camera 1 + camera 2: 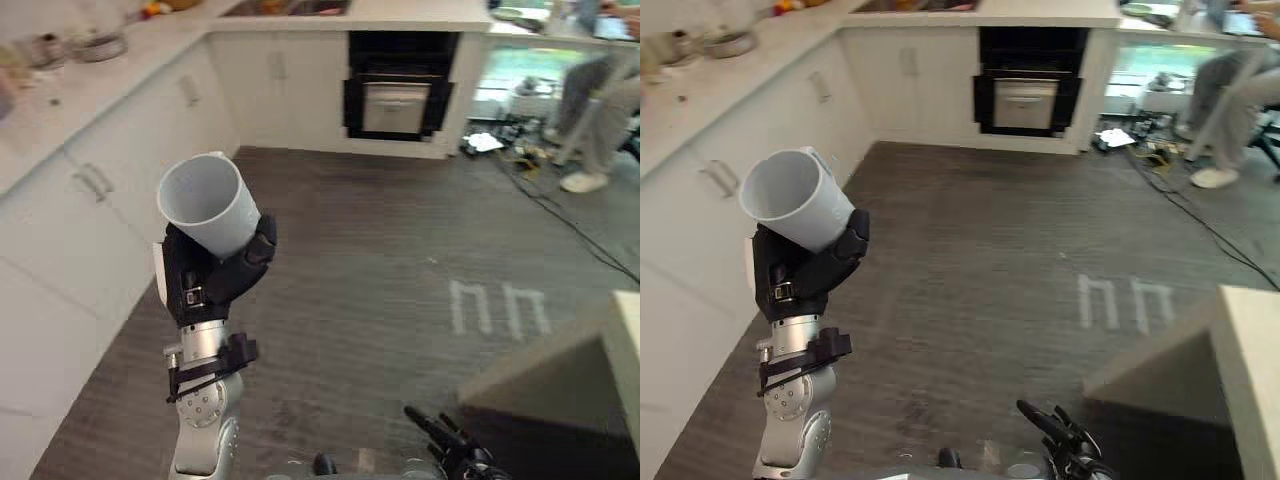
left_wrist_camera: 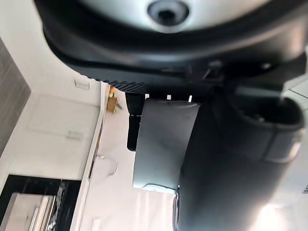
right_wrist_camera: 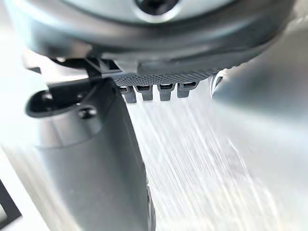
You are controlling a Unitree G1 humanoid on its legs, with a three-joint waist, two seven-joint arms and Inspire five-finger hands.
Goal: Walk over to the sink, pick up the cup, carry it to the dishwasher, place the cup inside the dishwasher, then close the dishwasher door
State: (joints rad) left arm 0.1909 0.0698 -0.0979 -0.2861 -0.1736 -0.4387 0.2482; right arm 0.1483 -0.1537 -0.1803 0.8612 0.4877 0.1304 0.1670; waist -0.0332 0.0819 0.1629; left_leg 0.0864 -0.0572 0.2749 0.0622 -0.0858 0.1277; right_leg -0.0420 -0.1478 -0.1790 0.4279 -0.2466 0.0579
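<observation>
The left hand (image 1: 212, 278), curled around the tilted pale grey plastic cup (image 1: 205, 207), needed a firm, steady grip for the walk to the black built-in dishwasher (image 1: 398, 95) ahead.

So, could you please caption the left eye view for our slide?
Left hand holds a tilted grey cup above the floor.

Honestly, nothing legible here. The closest thing is some pale marks (image 1: 498, 308) on the floor (image 1: 380, 250), nearer than the black appliance bay (image 1: 400, 85) and to its right: two arch shapes, not proper letters. There's also a tiny tag (image 1: 193, 296) on the left hand (image 1: 215, 275) gripping the cup (image 1: 208, 205), down-left of the bay, too small to read.
</observation>
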